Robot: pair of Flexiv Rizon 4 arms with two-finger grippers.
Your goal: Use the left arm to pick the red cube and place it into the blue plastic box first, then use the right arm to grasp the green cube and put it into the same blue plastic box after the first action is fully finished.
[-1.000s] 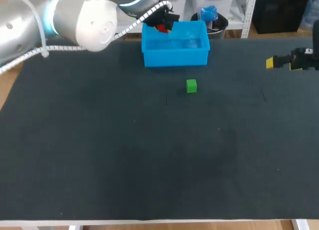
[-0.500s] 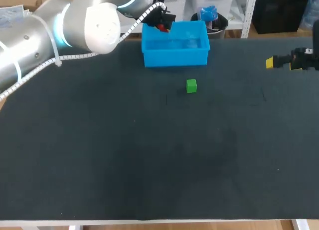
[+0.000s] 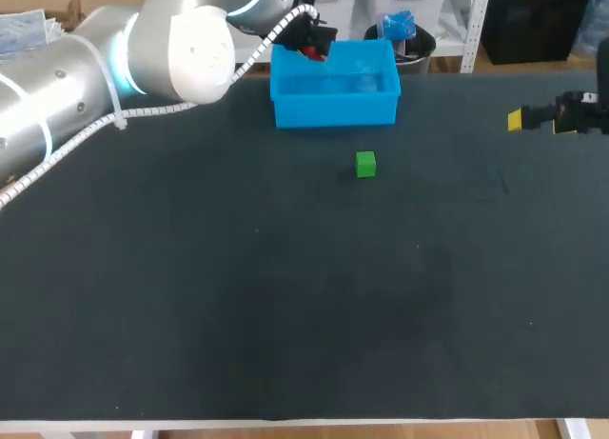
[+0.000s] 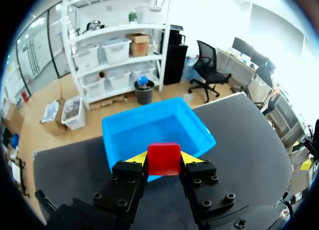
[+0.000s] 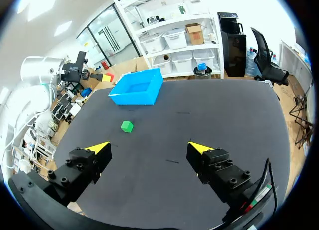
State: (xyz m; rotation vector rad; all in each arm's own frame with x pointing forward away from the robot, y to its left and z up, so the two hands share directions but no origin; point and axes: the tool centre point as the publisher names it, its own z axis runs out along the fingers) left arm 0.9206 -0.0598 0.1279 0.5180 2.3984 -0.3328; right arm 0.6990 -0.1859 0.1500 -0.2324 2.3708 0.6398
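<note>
The red cube (image 4: 163,158) is pinched between the yellow tips of my left gripper (image 4: 163,160), which is shut on it. It hangs above the near edge of the blue plastic box (image 4: 159,126). In the head view the left gripper (image 3: 309,45) and red cube (image 3: 311,52) hover at the far left corner of the blue box (image 3: 335,110). The green cube (image 3: 365,164) rests on the mat just in front of the box. My right gripper (image 5: 149,148) is wide open and holds nothing, far to the right (image 3: 519,120), with the green cube (image 5: 126,125) well ahead of it.
The dark mat (image 3: 285,296) covers the whole table, its near edge a white strip. My left arm (image 3: 114,58) stretches over the table's back left corner. From the right wrist, the blue box (image 5: 134,88) lies beyond the green cube.
My left arm's elbow has swung toward the front and right, and the gripper with the red cube has edged slightly toward the box's far left corner. The right arm and green cube have not moved.
</note>
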